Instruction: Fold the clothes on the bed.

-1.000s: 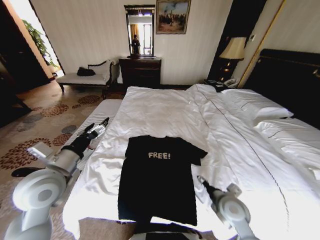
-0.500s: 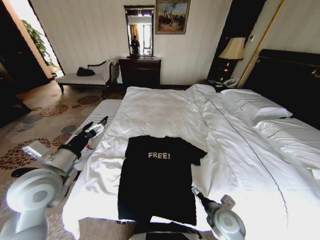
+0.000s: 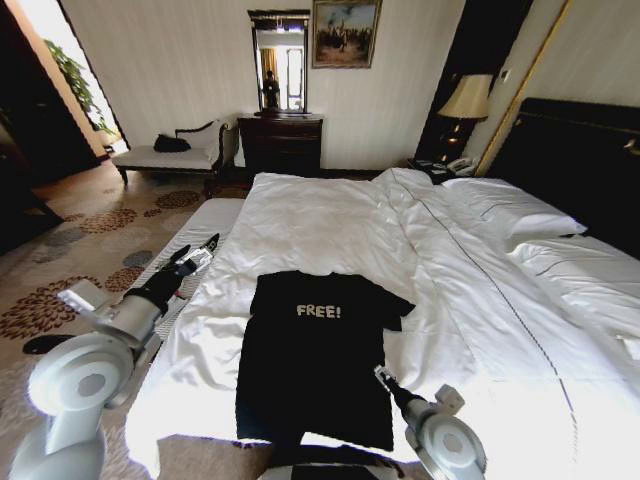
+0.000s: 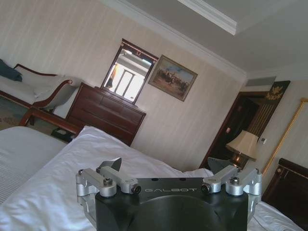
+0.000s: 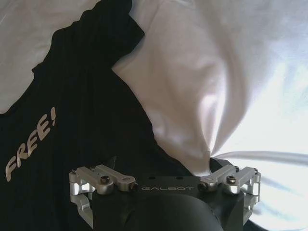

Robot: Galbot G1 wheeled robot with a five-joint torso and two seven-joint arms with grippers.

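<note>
Head view: black short-sleeved cotton T-shirt (image 3: 315, 360) with white "FREE!" lettering lies flat, chest up, on the near part of the large bed with white duvet and dark wooden headboard (image 3: 470, 270). Collar end points toward the far wall, hem reaches the bed's near edge. One sleeve sticks out on the robot's right.

Left gripper (image 3: 195, 258) hangs off the bed's left edge, over the strip of white sheet beside the duvet, well apart from the shirt. Its black forearm runs back to a big grey-white joint low on the left. Left wrist view: left gripper's jaws stand wide apart with nothing between them; white duvet below, dark wooden dresser (image 4: 103, 113) and gilt-framed painting (image 4: 172, 84) on the wall beyond.

Right gripper (image 3: 382, 377) sits low at the shirt's right edge, near the hem, at the line where black cloth meets white duvet. Right wrist view: right gripper (image 5: 163, 161) spread wide, one side over black cloth, other side over a raised white fold. Whether either tip touches the cloth, cannot tell. Nothing is held.

Table lamp with pale shade (image 3: 467, 97) stands beside the headboard.
</note>
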